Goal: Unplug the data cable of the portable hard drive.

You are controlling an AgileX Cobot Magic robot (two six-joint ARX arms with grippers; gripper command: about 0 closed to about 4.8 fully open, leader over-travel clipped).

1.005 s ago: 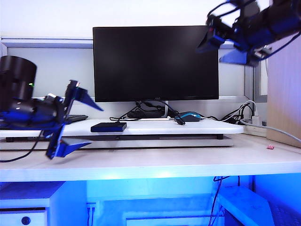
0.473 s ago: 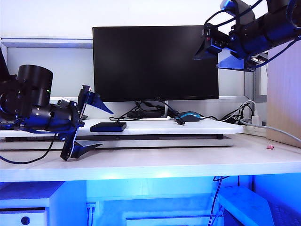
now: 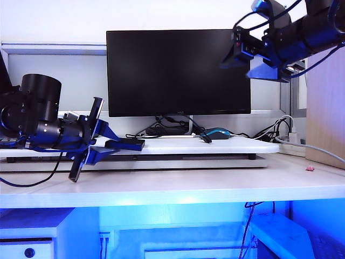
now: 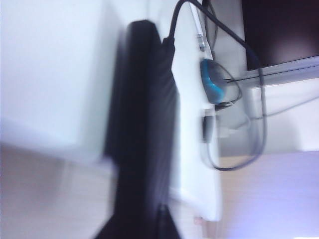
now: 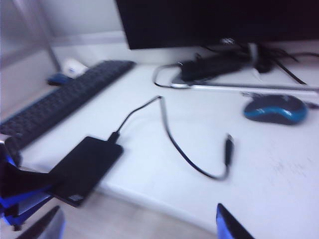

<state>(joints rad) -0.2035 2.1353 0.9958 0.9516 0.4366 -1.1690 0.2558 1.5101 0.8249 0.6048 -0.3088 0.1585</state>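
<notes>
Gripping portable hard drive (image 3: 125, 144) edge: left tool (image 3: 99, 147); right tool (image 3: 253, 60) open, high above.

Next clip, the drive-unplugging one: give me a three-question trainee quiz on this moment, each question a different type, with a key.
1. True or false: the data cable is plugged into the portable hard drive.
2. Which gripper is at the drive's near end? A) left gripper B) right gripper
3. Fill in: the blue-and-black ____ lies in front of the monitor.

Key:
1. True; its plug sits at the drive's far end, and the cable's other end lies loose on the white platform.
2. A; the left gripper's fingers are at the drive's near end, while the right gripper hangs high, open, near the monitor's upper corner.
3. mouse
</notes>
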